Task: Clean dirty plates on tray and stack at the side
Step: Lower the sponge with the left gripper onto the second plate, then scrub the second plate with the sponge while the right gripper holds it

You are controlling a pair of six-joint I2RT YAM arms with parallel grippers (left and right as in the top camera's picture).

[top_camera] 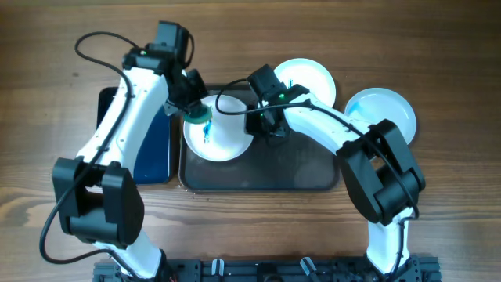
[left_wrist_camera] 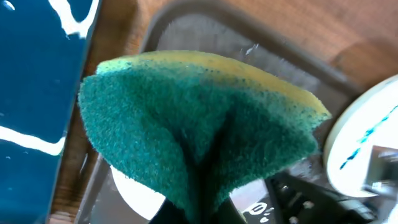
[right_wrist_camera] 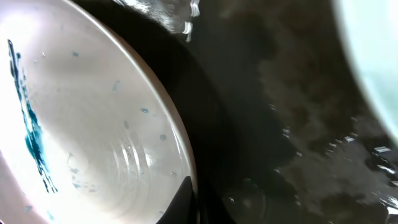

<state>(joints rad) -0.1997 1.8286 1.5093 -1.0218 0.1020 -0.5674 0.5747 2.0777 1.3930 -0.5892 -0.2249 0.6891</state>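
- Reaching left pincer [top_camera: 196,110] forward over the tray [top_camera: 305,168] left end, clenched around green sponge [left_wrist_camera: 199,124], just above stained plate [top_camera: 223,141].
- Crooking right pincer [top_camera: 266,129] inward, low, grasping the stained plate rim.

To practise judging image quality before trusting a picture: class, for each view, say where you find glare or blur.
Overhead: evenly lit and sharp. Left wrist: the sponge fills the frame, in focus; white glare streaks the blue board; the plate behind is blurred. Right wrist: the held plate looks sharp; glare glints on the tray.
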